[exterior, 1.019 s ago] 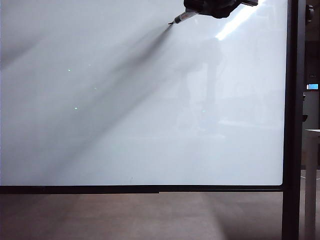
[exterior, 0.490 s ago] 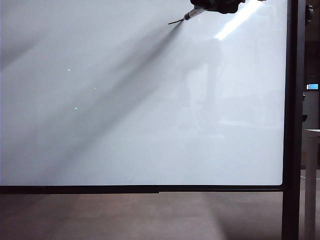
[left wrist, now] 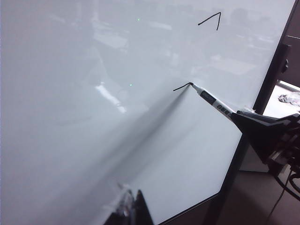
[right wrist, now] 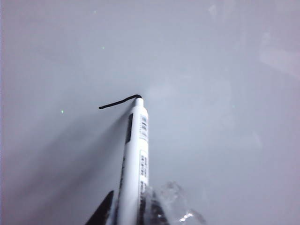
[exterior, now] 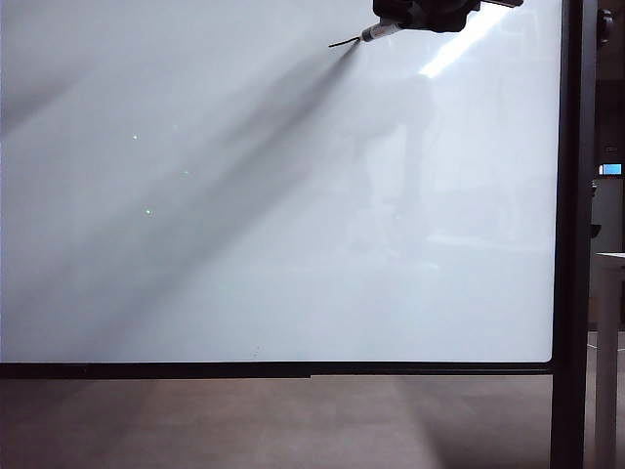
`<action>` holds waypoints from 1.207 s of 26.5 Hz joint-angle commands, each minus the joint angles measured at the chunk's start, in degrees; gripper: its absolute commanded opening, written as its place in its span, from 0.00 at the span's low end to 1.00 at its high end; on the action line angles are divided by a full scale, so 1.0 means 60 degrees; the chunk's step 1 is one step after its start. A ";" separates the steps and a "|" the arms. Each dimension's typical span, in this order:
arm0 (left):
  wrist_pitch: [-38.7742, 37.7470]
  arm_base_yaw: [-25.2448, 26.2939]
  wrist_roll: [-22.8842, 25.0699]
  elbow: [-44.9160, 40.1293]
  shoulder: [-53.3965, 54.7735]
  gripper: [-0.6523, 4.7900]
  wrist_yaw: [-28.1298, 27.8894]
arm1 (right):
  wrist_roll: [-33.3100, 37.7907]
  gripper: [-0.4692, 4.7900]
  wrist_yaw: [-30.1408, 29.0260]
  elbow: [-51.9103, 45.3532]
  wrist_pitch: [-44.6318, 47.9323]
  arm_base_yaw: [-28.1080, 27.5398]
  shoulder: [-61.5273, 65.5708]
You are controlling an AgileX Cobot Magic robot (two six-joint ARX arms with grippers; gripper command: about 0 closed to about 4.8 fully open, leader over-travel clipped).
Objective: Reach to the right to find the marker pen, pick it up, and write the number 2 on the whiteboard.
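Observation:
The whiteboard (exterior: 244, 244) fills the exterior view. At its top edge my right gripper (exterior: 420, 12) is shut on the marker pen (exterior: 379, 32), whose dark tip rests against the board. A short black stroke (exterior: 344, 43) trails away from the tip. The right wrist view shows the pen's white barrel (right wrist: 133, 154) between the fingers of the right gripper (right wrist: 131, 206), with the stroke (right wrist: 117, 102) curving off the tip. No number 2 shows as a digit. My left gripper (left wrist: 133, 211) hangs back from the board, shut and empty, and its view takes in the pen (left wrist: 213, 101).
The board's black post (exterior: 571, 244) stands at the right and its black lower rail (exterior: 273, 369) runs above the floor. Higher on the board an angled black mark (left wrist: 209, 19) shows in the left wrist view. A pale table corner (exterior: 610, 259) sits beyond the post.
The pen tip has slid to the right along the board, and a short black stroke now trails to its left. The left arm has kept still.

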 commanded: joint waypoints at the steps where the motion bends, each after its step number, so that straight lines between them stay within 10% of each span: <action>1: 0.0055 -0.0007 -0.0022 0.0036 -0.0011 0.11 0.0036 | 0.0073 0.17 0.0160 0.0047 -0.0160 -0.0018 -0.0044; 32: 0.0047 -0.0007 -0.0022 0.0036 -0.0011 0.11 0.0036 | 0.0317 0.17 -0.0015 0.0047 -0.1013 0.0106 -0.0197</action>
